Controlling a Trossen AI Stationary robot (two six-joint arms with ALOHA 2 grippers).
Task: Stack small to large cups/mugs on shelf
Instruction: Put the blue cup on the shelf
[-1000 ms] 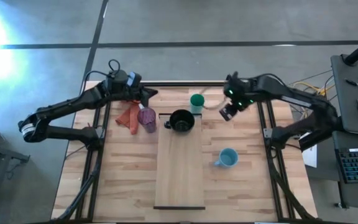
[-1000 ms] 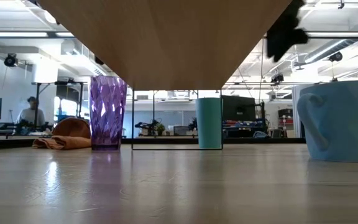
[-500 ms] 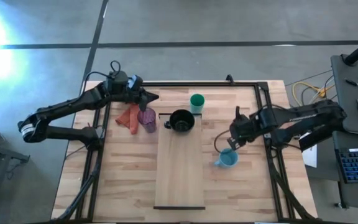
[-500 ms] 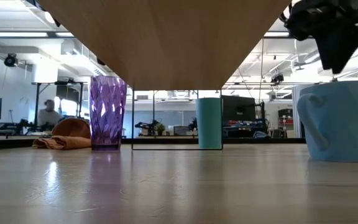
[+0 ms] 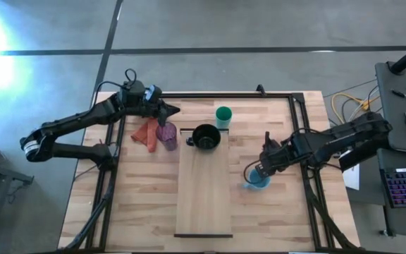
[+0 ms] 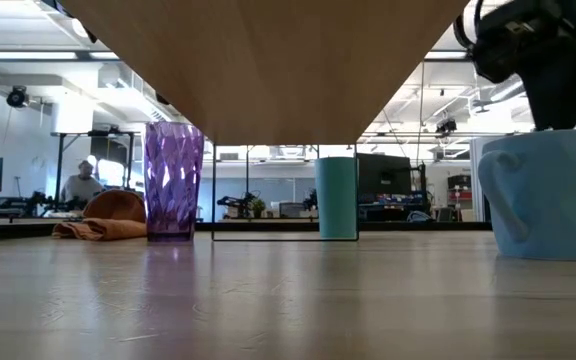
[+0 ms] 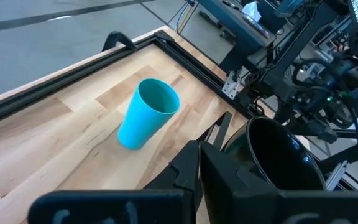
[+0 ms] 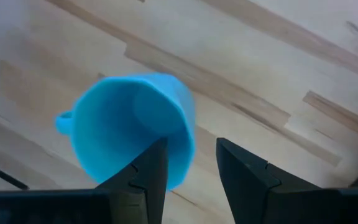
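The light blue mug (image 5: 258,178) stands upright on the tabletop, right of the shelf (image 5: 203,201). My right gripper (image 5: 261,171) is open at its rim, pointing down. In the right wrist view, one finger (image 8: 151,165) is inside the mug (image 8: 129,127) and one is outside. The black mug (image 5: 206,137) stands on the shelf's far end. The green cup (image 5: 223,116) stands just beyond it. The purple cup (image 5: 166,134) stands left of the shelf. My left gripper (image 5: 169,111) is shut and empty, above and beyond the purple cup.
An orange cloth (image 5: 145,132) lies left of the purple cup. A black frame rail (image 5: 298,134) runs along the table's right side, near my right arm. The shelf's near half and the tabletop on both sides of it are bare. A person sits in the room beyond (image 6: 85,180).
My right gripper has swung from beside the green cup toward the table's near edge. It has come down over the light blue mug until its fingers straddle the mug's wall. The mug has not moved.
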